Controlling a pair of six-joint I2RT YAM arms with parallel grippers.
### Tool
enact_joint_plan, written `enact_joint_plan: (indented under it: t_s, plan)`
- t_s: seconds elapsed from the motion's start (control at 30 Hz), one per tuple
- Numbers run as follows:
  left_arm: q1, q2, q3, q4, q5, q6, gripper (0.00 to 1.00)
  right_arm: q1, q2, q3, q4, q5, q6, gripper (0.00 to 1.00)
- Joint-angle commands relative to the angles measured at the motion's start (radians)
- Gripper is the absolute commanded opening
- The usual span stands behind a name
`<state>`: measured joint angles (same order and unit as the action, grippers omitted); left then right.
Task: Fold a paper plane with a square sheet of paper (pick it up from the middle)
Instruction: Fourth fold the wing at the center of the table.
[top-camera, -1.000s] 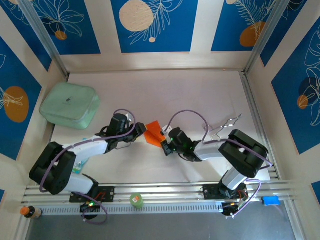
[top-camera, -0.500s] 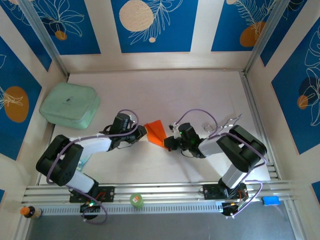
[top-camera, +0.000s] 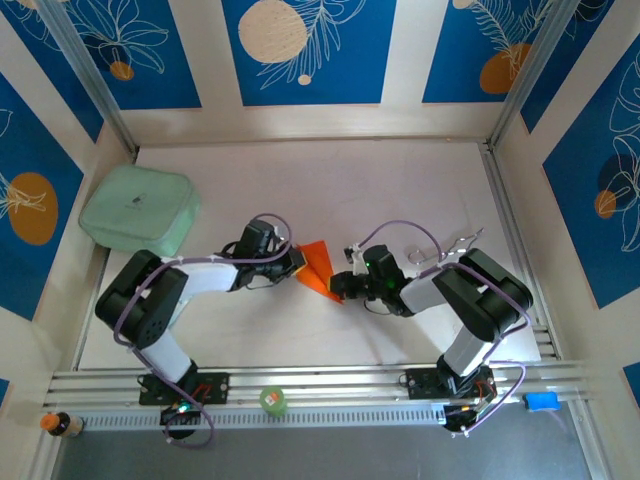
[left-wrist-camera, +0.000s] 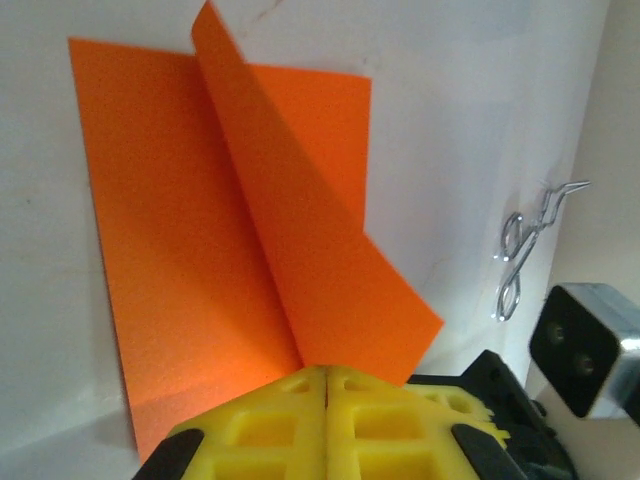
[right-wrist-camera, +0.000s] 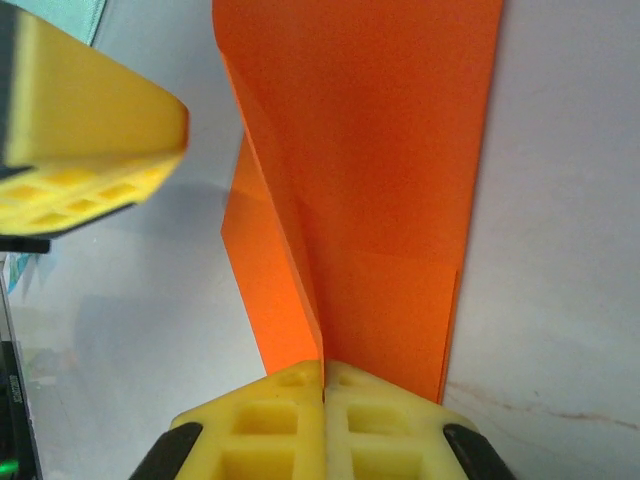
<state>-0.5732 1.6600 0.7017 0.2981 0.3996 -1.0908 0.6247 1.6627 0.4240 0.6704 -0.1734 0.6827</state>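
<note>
The square sheet of paper (top-camera: 316, 266) is bright orange and partly folded, with one flap standing up along a crease. It lies on the white table between the two arms. My left gripper (top-camera: 297, 262) is at its left edge. In the left wrist view the yellow fingers (left-wrist-camera: 260, 425) are pressed together at the gripper (left-wrist-camera: 326, 372), just above and beside the sheet (left-wrist-camera: 190, 230). My right gripper (top-camera: 339, 287) holds the near right corner. There its jaws (right-wrist-camera: 323, 368) are shut on the crease of the sheet (right-wrist-camera: 390, 160).
A pale green pad (top-camera: 138, 210) rests at the far left. A metal scissors-like tool (top-camera: 452, 249) lies behind the right arm. A small green round object (top-camera: 273, 401) and a blue block (top-camera: 541, 401) sit by the front rail.
My left gripper has slid right to the paper's edge and closed beside the raised flap. The right gripper has shifted slightly right and stayed shut on the paper.
</note>
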Motion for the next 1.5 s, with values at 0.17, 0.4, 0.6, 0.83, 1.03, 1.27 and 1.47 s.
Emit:
enact_joint_plan:
  t_s: [0.17, 0.4, 0.6, 0.83, 1.03, 1.27, 1.47]
  plan:
    - [-0.019, 0.067, -0.009, 0.028, 0.006, -0.002, 0.03, -0.005, 0.003, -0.019, 0.012, -0.023, 0.034, 0.02]
    - [-0.02, 0.075, -0.078, 0.052, -0.033, -0.029, 0.0, -0.006, -0.008, -0.023, -0.006, -0.027, 0.05, 0.03]
    - [-0.022, 0.06, -0.111, 0.065, -0.057, -0.051, 0.0, -0.007, -0.023, -0.027, -0.03, -0.022, 0.061, 0.03]
    - [-0.033, 0.029, -0.119, 0.037, -0.094, -0.053, 0.0, -0.006, -0.033, -0.027, -0.042, -0.023, 0.075, 0.04]
    - [-0.052, 0.02, -0.121, 0.033, -0.116, -0.066, 0.0, -0.005, -0.041, -0.024, -0.04, -0.031, 0.082, 0.04]
    - [-0.072, 0.005, -0.127, 0.021, -0.15, -0.08, 0.0, 0.003, -0.021, -0.024, -0.046, -0.022, 0.095, 0.04]
    - [-0.074, -0.029, -0.137, -0.001, -0.178, -0.083, 0.0, 0.002, -0.018, -0.01, -0.083, -0.024, 0.086, 0.04]
